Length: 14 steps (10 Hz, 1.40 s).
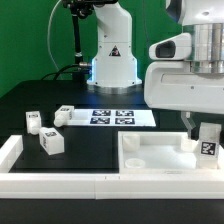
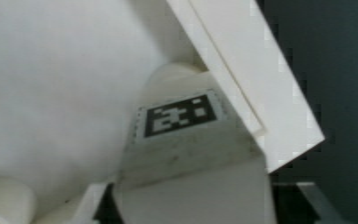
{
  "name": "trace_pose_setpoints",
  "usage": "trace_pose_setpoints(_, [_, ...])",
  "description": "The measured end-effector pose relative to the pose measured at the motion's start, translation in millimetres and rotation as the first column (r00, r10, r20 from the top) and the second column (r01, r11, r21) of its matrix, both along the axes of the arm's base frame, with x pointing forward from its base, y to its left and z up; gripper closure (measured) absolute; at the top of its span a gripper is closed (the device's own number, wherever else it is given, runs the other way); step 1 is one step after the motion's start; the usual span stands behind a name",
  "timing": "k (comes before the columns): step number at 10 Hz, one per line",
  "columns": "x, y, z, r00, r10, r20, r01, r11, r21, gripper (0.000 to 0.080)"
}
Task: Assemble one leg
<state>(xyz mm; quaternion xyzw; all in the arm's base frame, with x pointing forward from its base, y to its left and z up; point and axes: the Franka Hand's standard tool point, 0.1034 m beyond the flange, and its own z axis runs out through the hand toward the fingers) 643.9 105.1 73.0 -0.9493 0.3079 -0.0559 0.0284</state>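
Note:
My gripper [image 1: 203,128] is closing on a leg [image 1: 208,143], a stubby white block with a black-and-white tag, upright at the right end of the large white tray-like part [image 1: 150,158], by its raised corner. In the wrist view the leg [image 2: 194,150] fills the space between my fingers [image 2: 101,203], tag facing the camera, its far end against the part's white wall [image 2: 247,80]. I cannot tell whether the leg's lower end touches the part. Three more legs [image 1: 52,143] [image 1: 35,121] [image 1: 64,115] lie loose on the exterior view's left.
The marker board [image 1: 110,117] lies flat in front of the arm's base [image 1: 112,60]. A white L-shaped fence [image 1: 12,152] runs along the table's front and left edges. The black table [image 1: 90,140] lies between the loose legs and the tray-like part.

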Motion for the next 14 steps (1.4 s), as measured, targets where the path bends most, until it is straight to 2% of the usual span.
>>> trace_pose_setpoints(3, [0.1, -13.2, -0.2, 0.977, -0.211, -0.004, 0.211, 0.977, -0.003, 0.0485])
trace_pose_setpoints(4, [-1.3, -22.0, 0.0, 0.953, -0.304, -0.013, 0.304, 0.953, -0.009, 0.0485])
trace_pose_setpoints(6, [-2.5, -32.4, -0.3, 0.935, -0.355, -0.011, 0.355, 0.935, -0.011, 0.0485])
trace_pose_setpoints(9, [-2.4, -32.6, 0.8, 0.937, -0.35, -0.011, 0.349, 0.937, -0.013, 0.0484])
trace_pose_setpoints(10, [1.8, -21.8, 13.1, 0.94, -0.341, -0.013, 0.341, 0.94, 0.0, 0.0484])
trace_pose_setpoints(11, [6.6, -18.8, 31.6, 0.946, -0.324, -0.002, 0.324, 0.946, 0.018, 0.03])
trace_pose_setpoints(12, [9.6, -20.1, 47.1, 0.944, -0.329, 0.01, 0.328, 0.944, 0.033, 0.0199])
trace_pose_setpoints(13, [11.8, -20.9, 55.9, 0.943, -0.332, 0.02, 0.331, 0.943, 0.043, 0.0199])
trace_pose_setpoints(14, [11.6, -20.8, 54.1, 0.943, -0.331, 0.019, 0.33, 0.943, 0.041, 0.016])
